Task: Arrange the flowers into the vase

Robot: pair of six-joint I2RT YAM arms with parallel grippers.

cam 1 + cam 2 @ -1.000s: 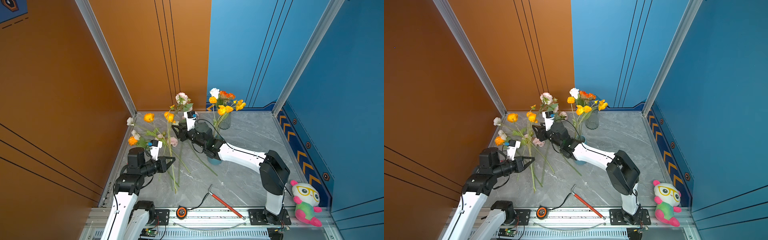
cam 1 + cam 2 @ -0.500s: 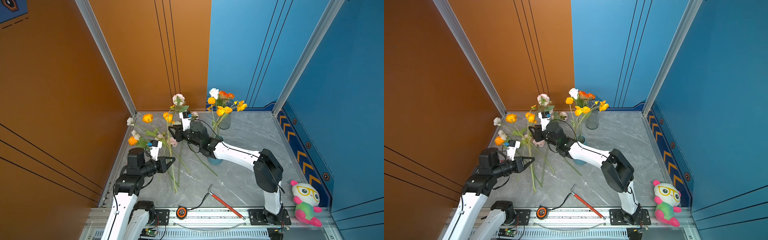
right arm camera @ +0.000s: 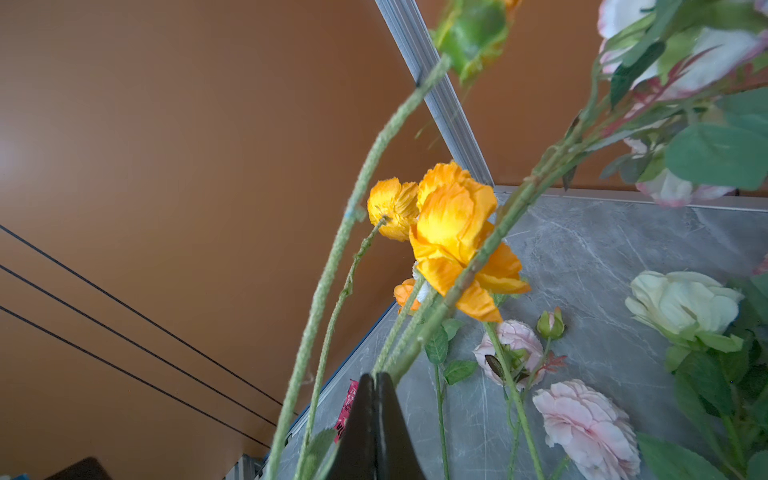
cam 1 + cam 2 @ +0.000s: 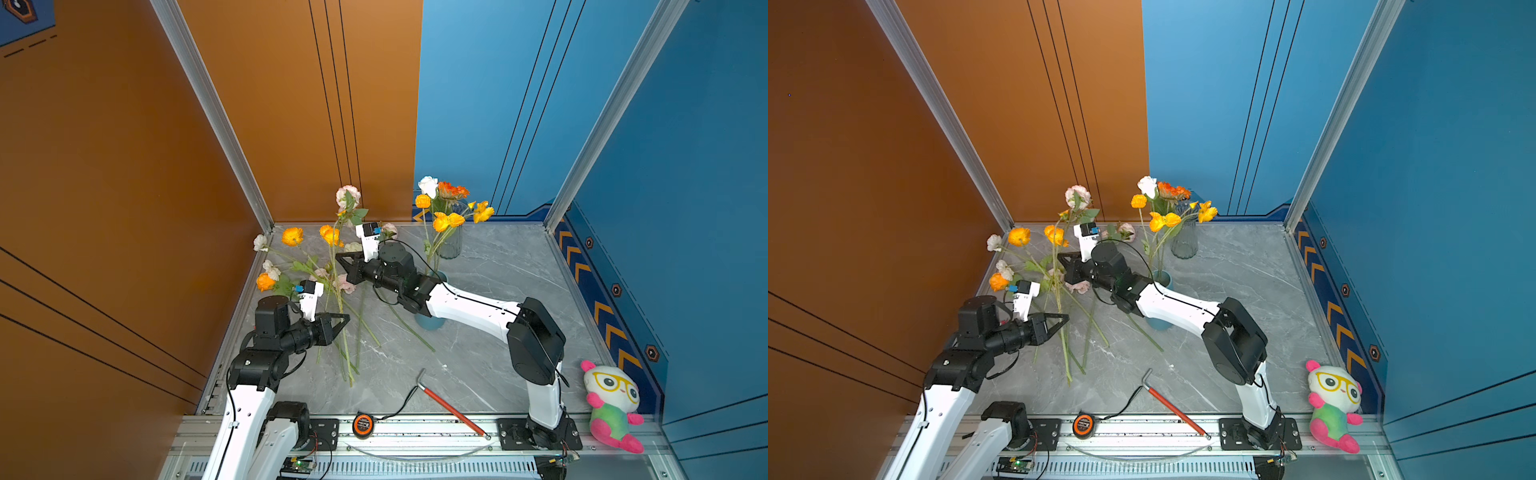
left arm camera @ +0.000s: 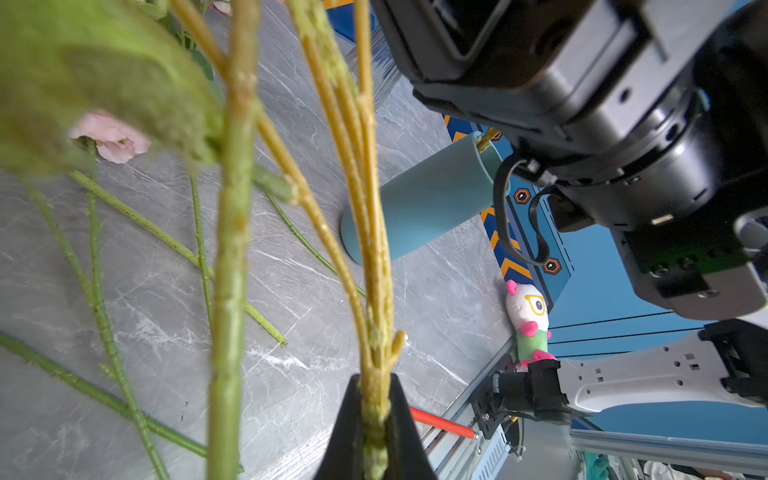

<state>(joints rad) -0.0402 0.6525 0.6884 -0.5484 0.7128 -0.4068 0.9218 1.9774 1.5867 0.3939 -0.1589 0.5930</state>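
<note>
My left gripper is shut on a bunch of flower stems standing upright over the table. They rise to a pink-white bloom and an orange bloom. My right gripper reaches across to those stems. Its jaws are pressed together, with stems running close past the tip and none visible between them. Several more flowers lie on the marble table. The teal vase, partly hidden under the right arm, holds orange, yellow and white flowers.
A clear glass vase stands at the back. A red-handled hammer and a tape measure lie near the front rail. A plush toy sits at the front right. Orange and blue walls enclose the table.
The right gripper has moved left to the upright stems and shut its jaws. The left arm has stayed put, but the blooms of its bunch have swung left.
</note>
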